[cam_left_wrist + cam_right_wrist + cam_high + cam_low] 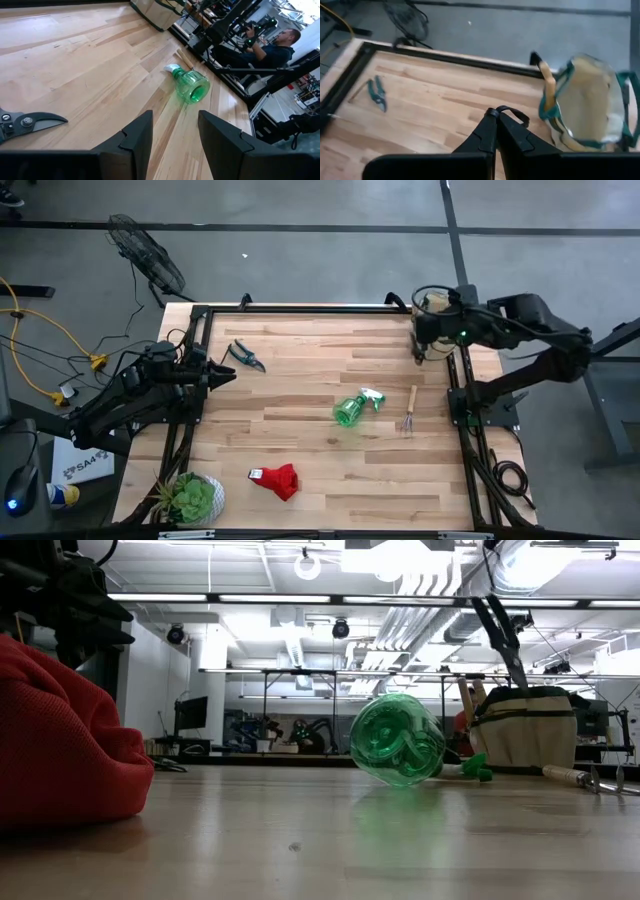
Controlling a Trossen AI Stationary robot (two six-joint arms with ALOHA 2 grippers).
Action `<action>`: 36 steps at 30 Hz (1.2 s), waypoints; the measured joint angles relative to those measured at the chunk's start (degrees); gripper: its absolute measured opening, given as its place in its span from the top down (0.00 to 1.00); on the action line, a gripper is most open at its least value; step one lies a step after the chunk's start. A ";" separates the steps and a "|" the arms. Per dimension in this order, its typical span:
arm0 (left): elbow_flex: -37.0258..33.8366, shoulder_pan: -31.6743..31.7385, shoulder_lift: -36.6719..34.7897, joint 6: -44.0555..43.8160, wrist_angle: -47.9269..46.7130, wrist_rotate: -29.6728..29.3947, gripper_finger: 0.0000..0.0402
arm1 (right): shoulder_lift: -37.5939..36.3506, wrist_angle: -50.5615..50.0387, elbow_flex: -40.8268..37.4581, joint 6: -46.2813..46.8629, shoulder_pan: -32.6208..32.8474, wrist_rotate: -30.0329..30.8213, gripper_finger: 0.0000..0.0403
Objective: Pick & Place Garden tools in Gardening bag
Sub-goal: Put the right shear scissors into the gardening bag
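The tan gardening bag [433,302] [587,100] [525,730] stands upright at the table's far right corner, partly under my right arm. My right gripper [497,117] [419,355] is shut, just left of the bag. A dark loop [516,113] shows beyond its tips. Lying flat on the table are the pruning shears [246,357] [25,122], the green spray bottle [353,408] [190,86] on its side, the wooden-handled fork [410,412] and the red glove [278,480]. My left gripper [228,373] [175,132] is open at the left edge, near the shears, with nothing between its fingers. My right gripper's shut fingertips [492,116] stand right in front of the dark loop [520,115] beside the bag. I cannot tell whether they touch or hold it, as the tips hide that spot.
A potted plant [190,498] sits at the near left corner. A dark frame rail [460,395] runs along each side of the table. Bare wood lies between the shears and the bottle. A person [280,42] sits beyond the right side.
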 joint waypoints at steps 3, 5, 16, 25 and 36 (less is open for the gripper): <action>0.00 0.00 -0.02 0.00 0.00 0.00 0.62 | -1.56 0.01 -3.65 2.93 0.65 -0.37 0.99; 0.00 -0.02 0.00 0.00 -0.02 0.00 0.62 | -2.63 0.01 -5.21 3.85 1.06 -0.39 0.99; 0.00 -0.01 0.00 0.00 -0.02 0.01 0.62 | -8.51 0.11 -6.83 -2.44 0.85 -0.83 0.99; 0.00 0.00 -0.02 0.00 0.00 0.02 0.62 | -13.31 0.06 -6.83 -13.53 1.11 -2.33 0.99; 0.00 -0.01 -0.01 0.00 0.00 0.02 0.62 | -21.30 0.10 -8.40 -19.74 2.45 -4.84 0.99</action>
